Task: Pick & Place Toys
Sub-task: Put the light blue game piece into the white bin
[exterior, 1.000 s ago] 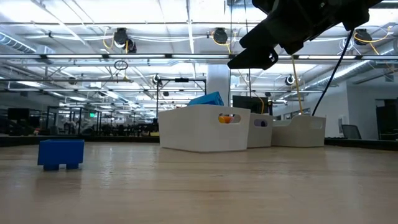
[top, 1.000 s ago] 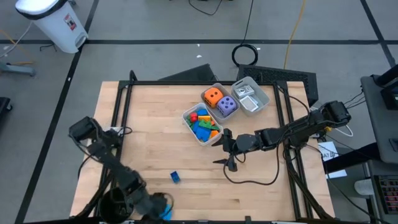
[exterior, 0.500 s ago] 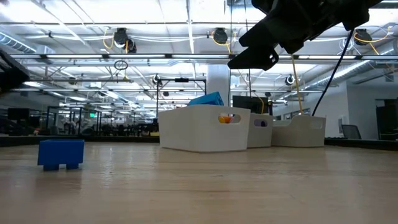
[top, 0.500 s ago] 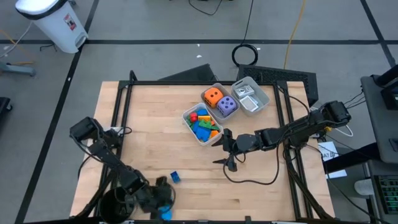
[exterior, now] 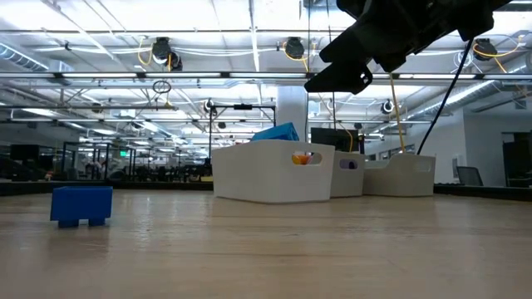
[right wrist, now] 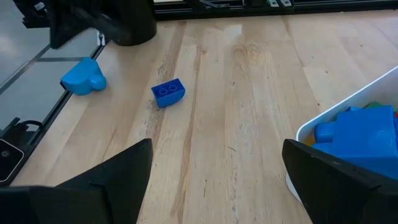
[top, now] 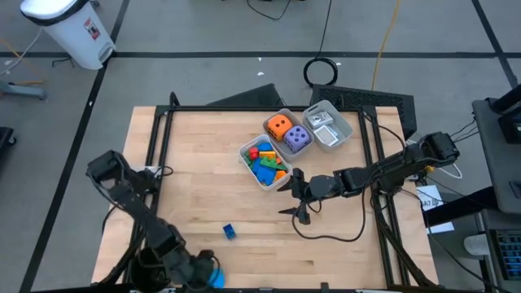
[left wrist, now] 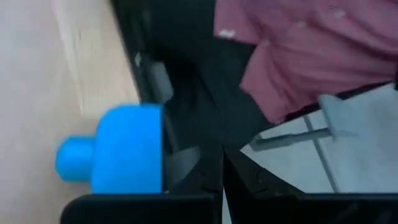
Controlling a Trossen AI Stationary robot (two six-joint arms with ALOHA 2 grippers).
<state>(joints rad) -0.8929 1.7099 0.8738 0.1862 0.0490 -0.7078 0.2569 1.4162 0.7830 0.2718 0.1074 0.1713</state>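
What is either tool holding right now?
Nothing. Left tool is shut empty beside the light-blue plastic brick; right tool is open and empty.

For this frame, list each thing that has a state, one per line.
Left gripper: shut, empty, at the table's near edge.
Right gripper: open, empty, beside the brick tray.
Light blue brick: loose at the edge.
Dark blue brick: loose on the table.
Brick tray: filled with bricks.

The left tool [top: 207, 273] sits at six o'clock, fingers closed together; the right tool [top: 298, 198], fingers spread wide, hangs near centre.
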